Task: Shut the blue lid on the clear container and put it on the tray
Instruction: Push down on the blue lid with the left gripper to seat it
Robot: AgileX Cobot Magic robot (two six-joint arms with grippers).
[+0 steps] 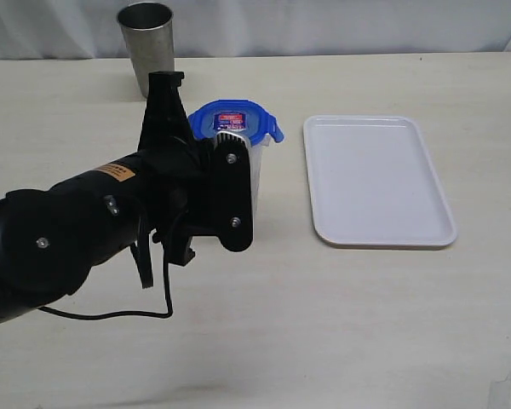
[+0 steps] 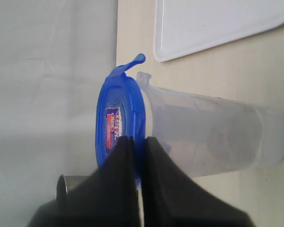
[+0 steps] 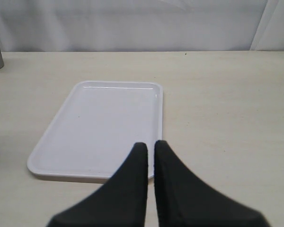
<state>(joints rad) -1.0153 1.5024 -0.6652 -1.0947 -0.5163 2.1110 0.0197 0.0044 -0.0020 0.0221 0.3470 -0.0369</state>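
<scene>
The blue lid (image 1: pixel 234 118) with its red-and-white sticker sits on top of the clear container (image 1: pixel 257 175), which stands upright on the table left of the white tray (image 1: pixel 376 179). My left gripper (image 2: pixel 138 140) is shut on the blue lid (image 2: pixel 114 118), one finger on its top face and one under its rim beside the container (image 2: pixel 213 137). One snap tab (image 2: pixel 132 64) sticks outward. In the exterior view the left arm (image 1: pixel 187 183) hides most of the container. My right gripper (image 3: pixel 148 144) is shut on nothing, with the tray ahead of it on the table.
A grey steel cup (image 1: pixel 149 43) stands at the back of the table behind the left arm, and also shows in the left wrist view (image 2: pixel 65 187). A white curtain backs the table. The tray holds nothing.
</scene>
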